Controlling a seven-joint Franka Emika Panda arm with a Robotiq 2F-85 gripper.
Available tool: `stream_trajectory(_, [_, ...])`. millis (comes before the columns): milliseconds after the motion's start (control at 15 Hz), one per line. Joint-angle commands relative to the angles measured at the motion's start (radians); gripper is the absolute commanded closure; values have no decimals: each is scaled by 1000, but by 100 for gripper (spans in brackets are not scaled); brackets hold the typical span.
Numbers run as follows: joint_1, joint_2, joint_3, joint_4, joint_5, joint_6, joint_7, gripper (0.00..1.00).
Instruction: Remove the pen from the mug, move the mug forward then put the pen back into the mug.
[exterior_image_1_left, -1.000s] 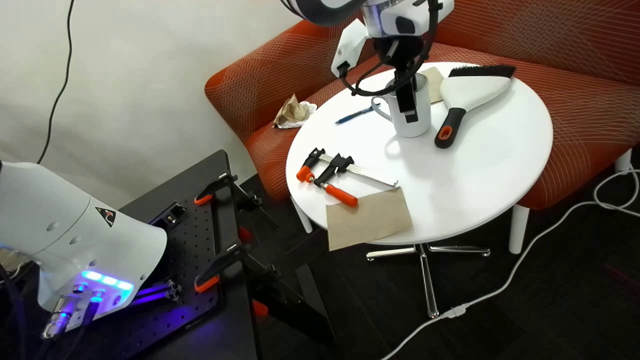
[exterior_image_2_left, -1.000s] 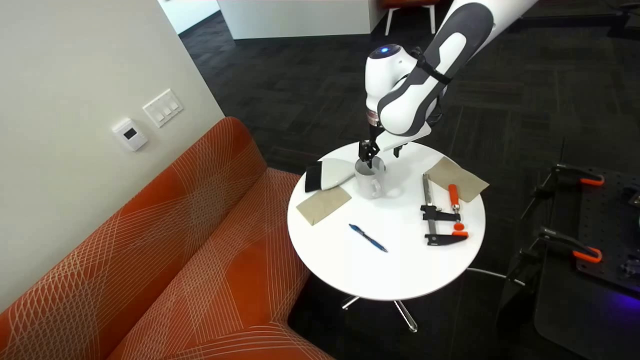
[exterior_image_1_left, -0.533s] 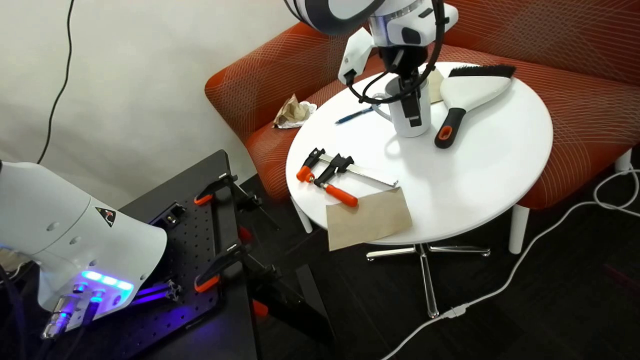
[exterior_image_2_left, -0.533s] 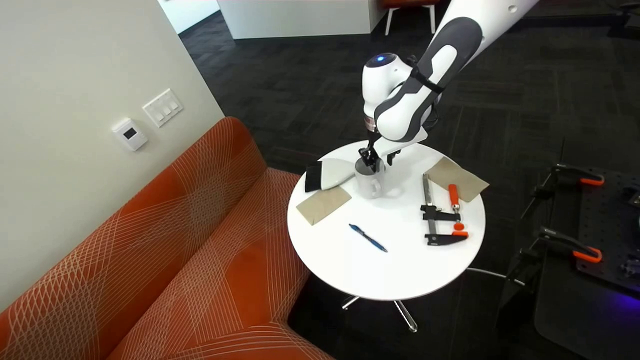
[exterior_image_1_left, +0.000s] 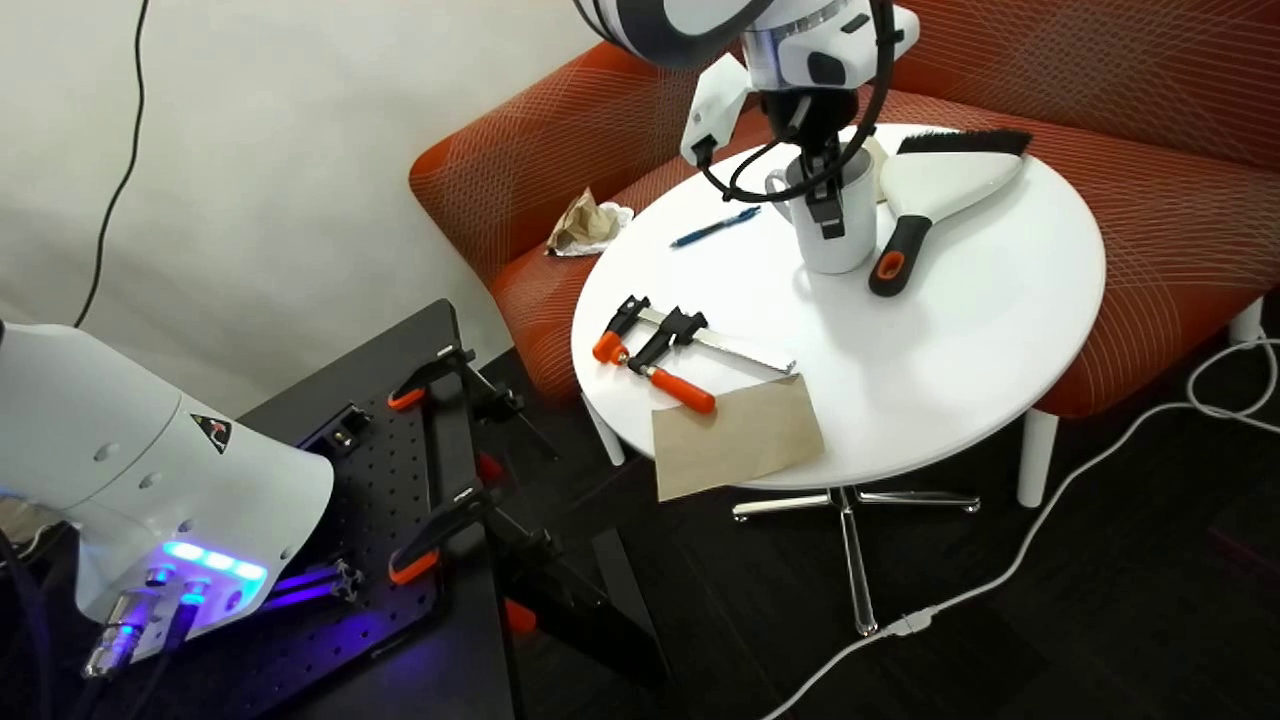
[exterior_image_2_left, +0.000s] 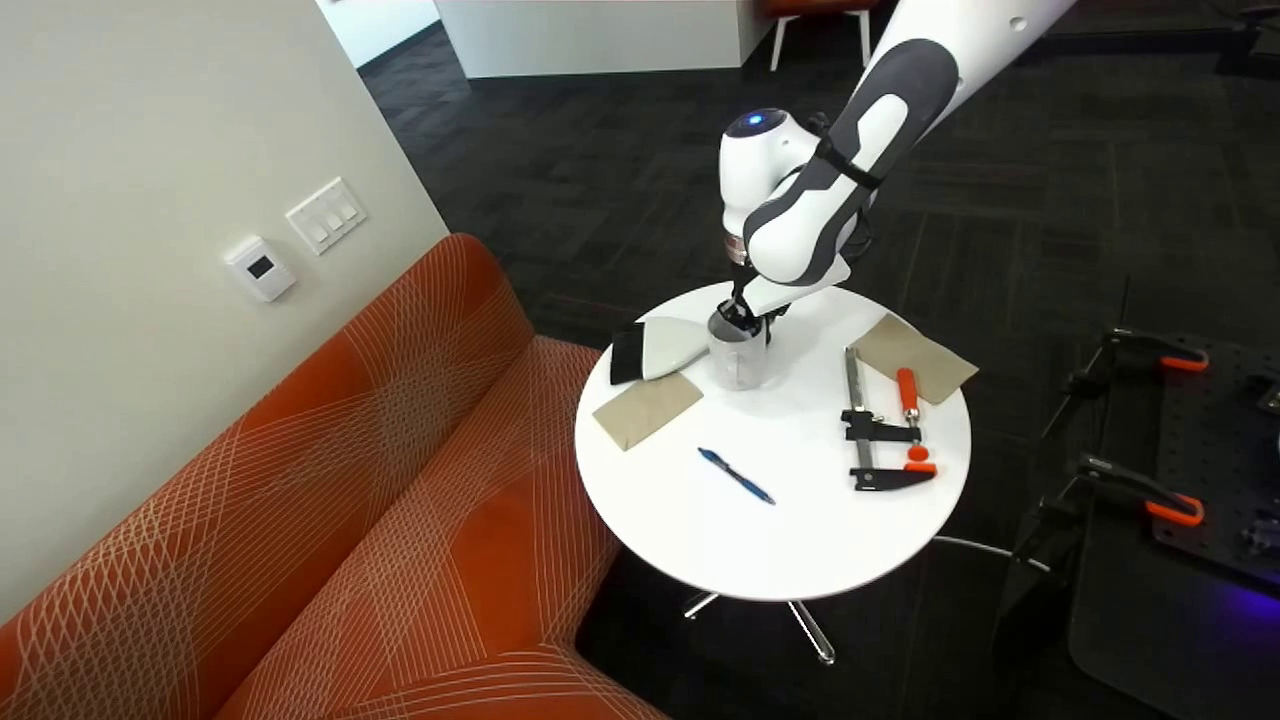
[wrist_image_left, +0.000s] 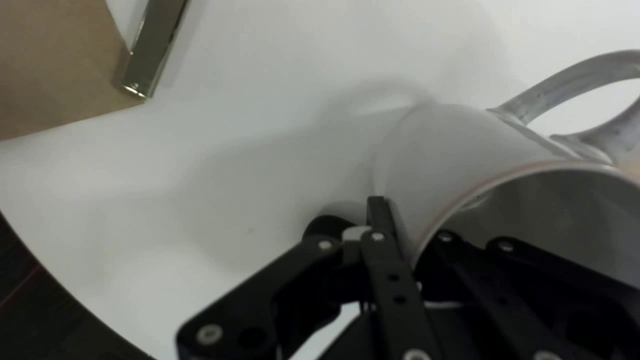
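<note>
With the fingers (wrist_image_left: 392, 285) clenched on the wall of the mug (exterior_image_1_left: 858, 220), 1 outside and 1 inside the rim, reaching in from 6 o'clock in the wrist view.

Along 10 to 3 o'clock in an exterior view, a red-orange sofa (exterior_image_1_left: 1160, 190) with pale crossing lines; before it, a round white tabletop (exterior_image_1_left: 960, 370). Between 1 and 2 o'clock on that, lying flat, a white brush (exterior_image_1_left: 940, 185) with black bristles and a black handle, just beside the mug. Between 8 and 9 o'clock, a bar clamp (exterior_image_1_left: 683, 325) with orange grips. At 7 o'clock, partly under the clamp and overhanging the edge, a brown sheet (exterior_image_1_left: 745, 440); between 9 and 10 o'clock in an exterior view, near the mug and the brush, a further brown sheet (exterior_image_2_left: 648, 410).

At 12 o'clock from the tabletop's middle in an exterior view, the mug, white and upright, with its handle turned to 1 o'clock in the wrist view. It is standing on the tabletop, not lifted. Flat on the tabletop, the dark blue pen (exterior_image_2_left: 737, 476), well apart from the mug, at 6 o'clock from it in an exterior view.
</note>
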Motion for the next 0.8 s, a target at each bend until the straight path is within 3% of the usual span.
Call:
stream_trajectory(0, [18,-24,-23,-2,21,-43,-7,97])
stream_trajectory(733, [-17,-235,-83,-211,40,-25,2,97])
